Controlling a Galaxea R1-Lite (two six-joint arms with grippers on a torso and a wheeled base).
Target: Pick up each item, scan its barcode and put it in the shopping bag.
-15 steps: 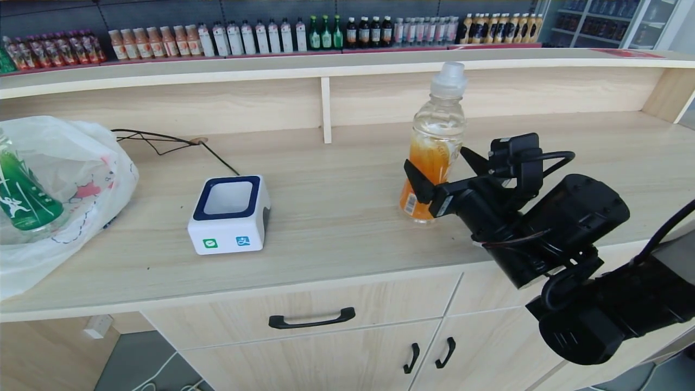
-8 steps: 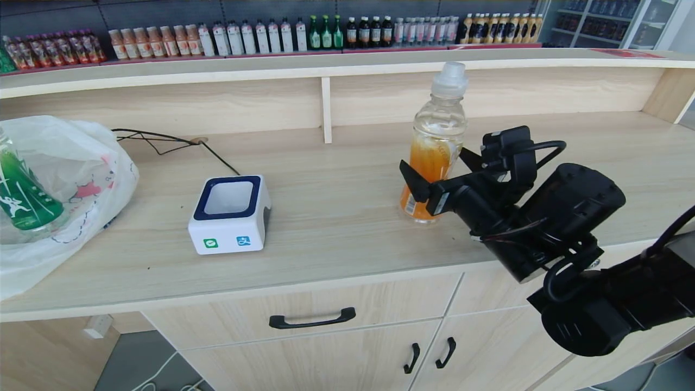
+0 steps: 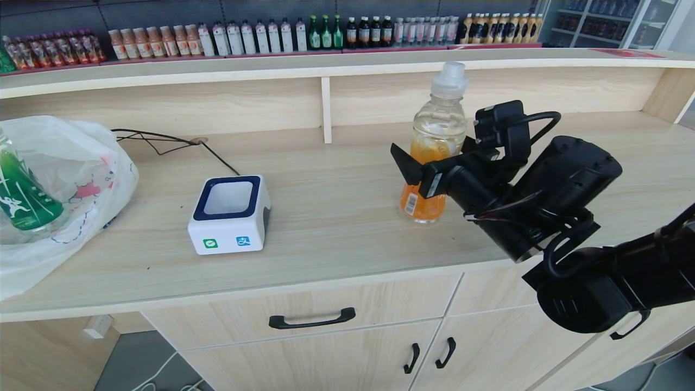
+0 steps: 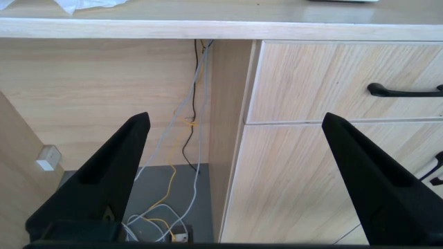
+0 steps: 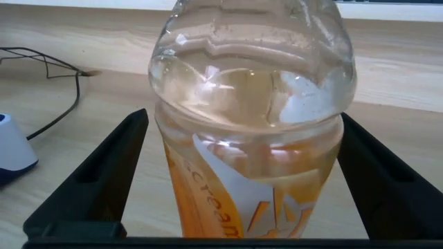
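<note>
1. While the orange-drink bottle (image 3: 438, 122) stands upright on the counter (image 3: 336, 217), on the robot's right and well apart from the scanner (image 3: 230, 213), the step in hand looks like the pick-up of this item; the grasp is not made yet.
2. Right hand (image 3: 431, 153) is open around the bottle's middle, one finger on each side. In the right wrist view the fingers (image 5: 90, 180) flank the label just below the clear shoulder, very near the plastic. I cannot tell if either one touches.
3. Barcode (image 3: 411, 203) is low on the label, near the base, on the side toward the scanner. It sits below the grip line, so it should stay uncovered.
4. Next move, as I judge it: close on the bottle, squarely, then lift straight up. The bottle is tall, rounded and slick, and only part full, so a lopsided squeeze could tip or spin it.
5. After that it needs carrying across to the scanner, a white box with a dark-rimmed window facing up, with the barcode turned down toward the window.
6. Shopping bag (image 3: 70, 163) lies at the counter's far left, with a green bottle (image 3: 21, 195) already inside. So one item looks done, and this one has scan and bagging left.
7. Left hand (image 4: 235, 117) is open, holds nothing, and is low in front of the cabinet fronts below the counter edge.
</note>
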